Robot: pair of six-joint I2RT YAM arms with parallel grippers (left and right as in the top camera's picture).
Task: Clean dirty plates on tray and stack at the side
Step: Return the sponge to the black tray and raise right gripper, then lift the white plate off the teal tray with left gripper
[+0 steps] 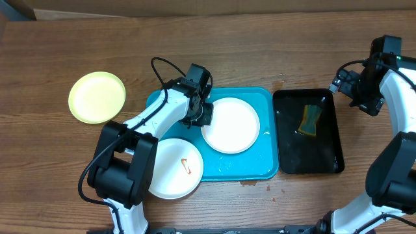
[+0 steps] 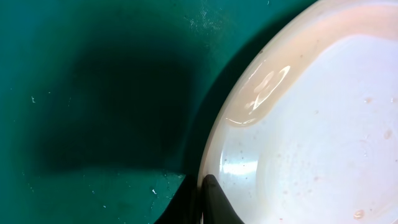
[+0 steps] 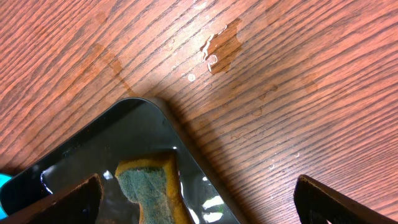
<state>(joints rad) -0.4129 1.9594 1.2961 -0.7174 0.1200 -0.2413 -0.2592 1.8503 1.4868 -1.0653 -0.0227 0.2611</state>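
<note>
From overhead, we see the left arm reaching over the turquoise tray, with the left jaws down at the left rim of the white plate that lies in the middle of the tray. We cannot tell from here whether they are clamped on that rim. The plate looks wet, so we judge that a pinch on the rim could slip and drop it back into the tray.

A second white plate, marked with a reddish smear, lies over the tray's near left corner, partly past the rim. A careless swing of the arm could knock it onto the table. The yellow-green plate sits alone on the table, well left of the tray.

We count three plates, one turquoise tray, one black tray to its right, one sponge in it, and two arms.

In the left wrist view, two dark fingertips show against the plate's rim. The rim runs between them, so they seem to us to grip it. A glossy film and droplets cover the plate, which makes it slippery. We count one plate and two fingertips.

In the right wrist view, the right jaws stand wide apart and hold nothing, above the table beside the black tray's corner. The sponge sits in water inside that tray. A puddle lies on the wood, and plates stacked on such a wet patch could skid. We count one sponge, one puddle and two fingers.
</note>
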